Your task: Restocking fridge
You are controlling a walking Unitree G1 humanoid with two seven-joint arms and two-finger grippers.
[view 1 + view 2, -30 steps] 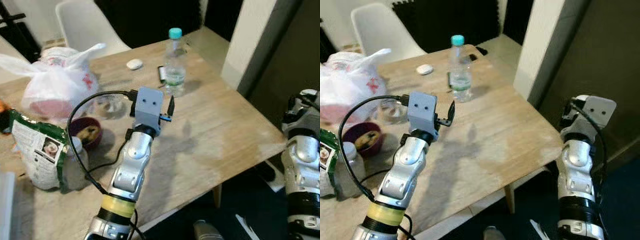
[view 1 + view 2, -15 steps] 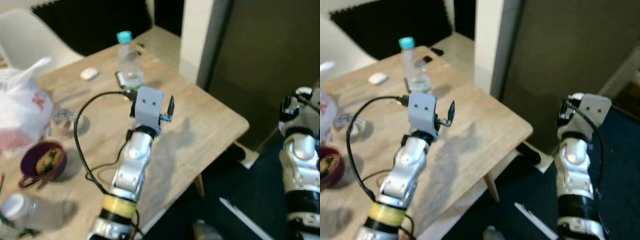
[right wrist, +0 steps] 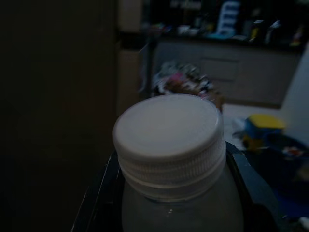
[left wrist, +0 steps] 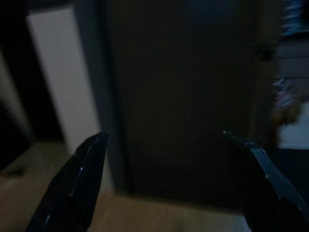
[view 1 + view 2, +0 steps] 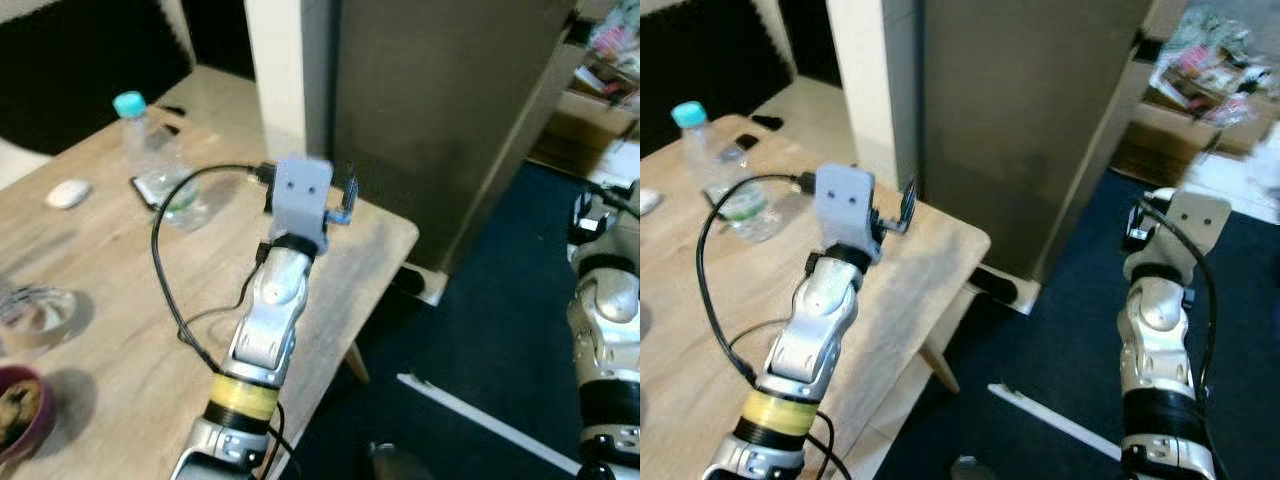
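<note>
One white-capped bottle (image 3: 170,145) is held between the fingers of the right gripper (image 3: 169,193), presumably for carrying to the dark fridge (image 5: 1030,110). The left gripper (image 4: 169,183) is held wide apart and empty above the worktop (image 5: 120,300), where one teal-capped bottle (image 5: 150,150) is left standing.

Both arms are silver, jointed shells. The left arm (image 5: 268,320) has a yellow band above a black ring near its base, a grey camera box with two small dots at the wrist, and a looping black cable. The right arm (image 5: 1155,340) carries a like grey box, cable and black band.
</note>
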